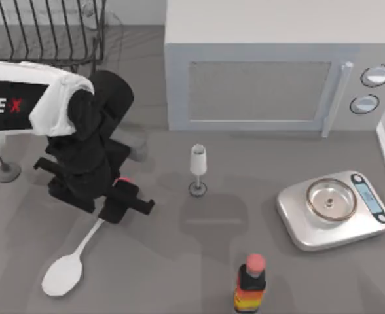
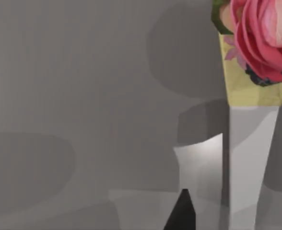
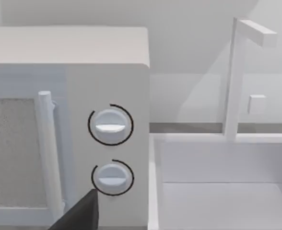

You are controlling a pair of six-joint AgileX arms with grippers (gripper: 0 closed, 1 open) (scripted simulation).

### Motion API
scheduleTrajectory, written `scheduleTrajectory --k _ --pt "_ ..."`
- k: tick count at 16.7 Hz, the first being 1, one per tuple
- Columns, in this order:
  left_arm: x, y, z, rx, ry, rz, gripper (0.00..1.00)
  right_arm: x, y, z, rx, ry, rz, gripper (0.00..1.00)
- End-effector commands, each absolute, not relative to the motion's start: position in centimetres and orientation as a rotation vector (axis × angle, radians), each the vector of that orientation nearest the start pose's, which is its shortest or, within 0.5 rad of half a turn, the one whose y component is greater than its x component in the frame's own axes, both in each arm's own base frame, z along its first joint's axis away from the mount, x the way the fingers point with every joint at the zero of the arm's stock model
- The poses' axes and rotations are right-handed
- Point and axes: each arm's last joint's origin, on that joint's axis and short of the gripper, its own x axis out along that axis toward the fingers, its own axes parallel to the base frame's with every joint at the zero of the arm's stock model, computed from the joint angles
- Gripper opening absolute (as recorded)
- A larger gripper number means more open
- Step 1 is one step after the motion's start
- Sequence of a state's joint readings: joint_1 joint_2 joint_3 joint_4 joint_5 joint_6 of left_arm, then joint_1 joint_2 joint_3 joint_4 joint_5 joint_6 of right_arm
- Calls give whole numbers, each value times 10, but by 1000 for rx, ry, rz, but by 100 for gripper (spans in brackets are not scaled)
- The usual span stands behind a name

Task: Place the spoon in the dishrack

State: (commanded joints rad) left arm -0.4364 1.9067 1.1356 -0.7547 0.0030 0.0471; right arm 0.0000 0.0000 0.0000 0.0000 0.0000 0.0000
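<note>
The white spoon (image 1: 65, 273) lies flat on the grey table at the front left, its oval bowl nearest the front edge and its thin handle running up and to the right. My left gripper (image 1: 122, 199) hangs low over the handle's far end, where a bit of the red knob (image 1: 122, 180) peeks out. In the left wrist view the white handle (image 2: 249, 167) rises to a pink-and-yellow rose-shaped knob (image 2: 261, 43). The black wire dishrack (image 1: 48, 33) stands at the back left, behind the left arm. My right arm is parked facing the microwave; a dark part of its gripper (image 3: 78, 211) shows.
A big grey-white microwave (image 1: 264, 65) fills the back middle. A small clear stemmed glass (image 1: 198, 167) stands right of the left gripper. A goblet's foot (image 1: 6, 171) is at the far left. A silver scale (image 1: 333, 209) and a red-capped bottle (image 1: 250, 284) sit to the right.
</note>
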Motion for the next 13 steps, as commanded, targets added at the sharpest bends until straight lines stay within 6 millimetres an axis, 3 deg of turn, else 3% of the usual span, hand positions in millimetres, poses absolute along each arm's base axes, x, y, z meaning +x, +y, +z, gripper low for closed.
scheduleTrajectory --k 3,6,10,13 --pt "316 -145 156 360 1486 -380 0 106 -1 160 0 0 0 100" --pt "320 -147 205 366 1514 -377 0 106 -1 160 0 0 0 100" --pt "311 -143 273 372 1533 -377 0 106 -1 160 0 0 0 100" --pt "302 -138 308 364 1503 -378 0 106 -1 160 0 0 0 100"
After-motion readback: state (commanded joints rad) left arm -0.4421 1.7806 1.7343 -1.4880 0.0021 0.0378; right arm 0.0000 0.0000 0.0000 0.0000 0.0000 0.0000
